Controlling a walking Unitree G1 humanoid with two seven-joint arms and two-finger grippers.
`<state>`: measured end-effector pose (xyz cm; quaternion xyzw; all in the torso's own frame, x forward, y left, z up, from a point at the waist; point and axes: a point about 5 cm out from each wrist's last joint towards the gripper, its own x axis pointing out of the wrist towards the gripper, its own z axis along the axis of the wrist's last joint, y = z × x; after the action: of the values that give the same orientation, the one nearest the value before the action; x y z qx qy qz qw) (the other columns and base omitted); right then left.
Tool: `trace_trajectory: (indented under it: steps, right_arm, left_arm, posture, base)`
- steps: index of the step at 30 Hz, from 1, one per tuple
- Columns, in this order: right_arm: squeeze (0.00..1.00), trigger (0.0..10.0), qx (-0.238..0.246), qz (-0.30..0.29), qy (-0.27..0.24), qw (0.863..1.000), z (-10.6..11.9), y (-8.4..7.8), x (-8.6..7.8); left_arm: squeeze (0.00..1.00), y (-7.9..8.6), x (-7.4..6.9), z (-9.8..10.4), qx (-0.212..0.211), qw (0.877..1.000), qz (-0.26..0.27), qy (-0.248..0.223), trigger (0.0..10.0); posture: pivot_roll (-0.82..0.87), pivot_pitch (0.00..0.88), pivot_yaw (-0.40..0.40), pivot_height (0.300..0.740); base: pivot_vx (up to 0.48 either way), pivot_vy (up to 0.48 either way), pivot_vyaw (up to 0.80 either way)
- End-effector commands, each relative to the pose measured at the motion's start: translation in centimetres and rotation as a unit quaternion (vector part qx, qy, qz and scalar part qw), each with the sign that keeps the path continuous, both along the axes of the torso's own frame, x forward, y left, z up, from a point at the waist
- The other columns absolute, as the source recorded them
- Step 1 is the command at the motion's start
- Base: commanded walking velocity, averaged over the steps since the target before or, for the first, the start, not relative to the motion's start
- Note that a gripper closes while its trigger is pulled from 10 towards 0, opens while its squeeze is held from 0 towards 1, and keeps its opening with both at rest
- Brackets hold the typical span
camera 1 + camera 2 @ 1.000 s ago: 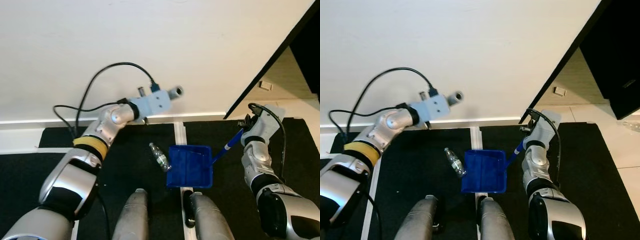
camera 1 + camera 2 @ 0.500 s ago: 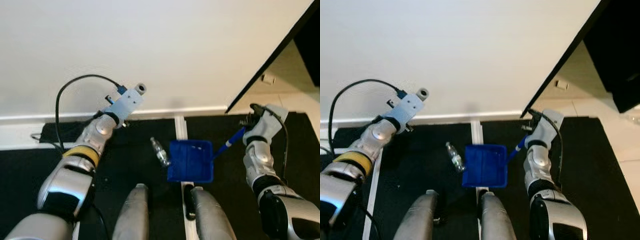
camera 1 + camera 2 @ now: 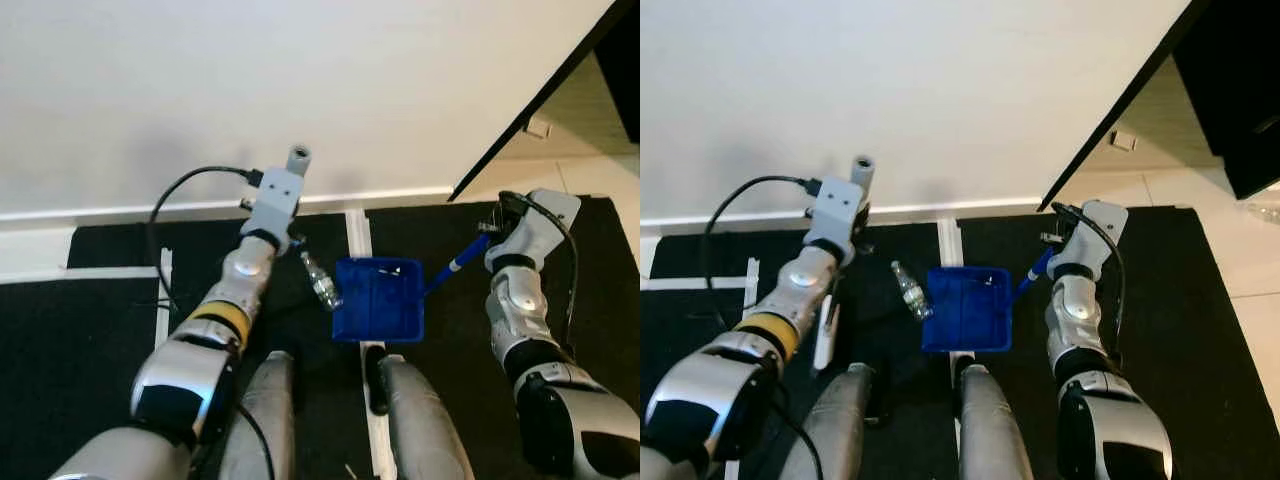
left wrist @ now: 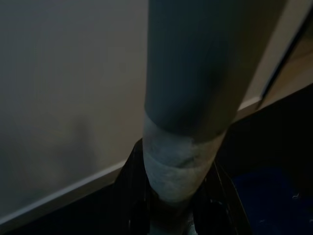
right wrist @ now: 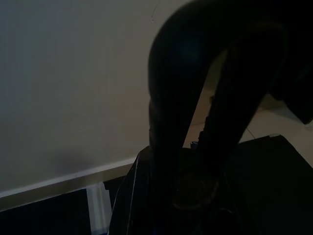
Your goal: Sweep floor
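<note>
A black floor mat (image 3: 100,320) crossed by white tape lines met a white wall (image 3: 250,80) at a pale baseboard. The left gripper (image 4: 168,215) pinched a grey broom pole (image 4: 195,88). Beside its fingers lay a plastic bottle (image 3: 320,285), touching the blue dustpan (image 3: 378,300). The right gripper (image 3: 492,240) gripped the dustpan's blue handle (image 3: 455,268).

Both head eyes look steeply down at the floor (image 3: 90,330); both wrist cameras face the wall (image 4: 58,98) closely.
</note>
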<state>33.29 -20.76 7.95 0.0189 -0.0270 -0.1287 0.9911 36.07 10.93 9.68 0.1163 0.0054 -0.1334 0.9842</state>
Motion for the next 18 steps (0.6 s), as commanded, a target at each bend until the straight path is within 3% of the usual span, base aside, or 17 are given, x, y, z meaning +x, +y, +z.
trace_trajectory:
  steps: [1, 10, 18]
  right_arm:
    - [0.00, 10.0, -0.012, 0.001, 0.055, 0.998, -2.6, -0.3, -1.6]
    - [0.00, 10.0, -0.012, -0.003, 0.056, 0.998, -3.0, -0.4, -2.2]
    - [0.00, 10.0, -0.011, -0.004, 0.058, 0.998, -3.1, -0.4, -2.3]
  left_arm:
    - [0.00, -2.5, 0.2, 1.8, -0.046, 0.997, -0.033, -0.044, 10.0]
    - [0.00, -5.1, 0.1, 2.9, -0.063, 0.993, -0.074, -0.065, 10.0]
    - [0.00, -8.5, -1.1, 2.8, -0.121, 0.979, -0.155, -0.048, 10.0]
  posture:
    - [-0.09, 0.407, -0.042, 0.740]
    - [-0.10, 0.406, -0.027, 0.740]
    - [-0.09, 0.406, -0.025, 0.740]
  base:
    - [0.000, 0.000, 0.00]
    - [0.000, 0.000, 0.00]
    - [0.000, 0.000, 0.00]
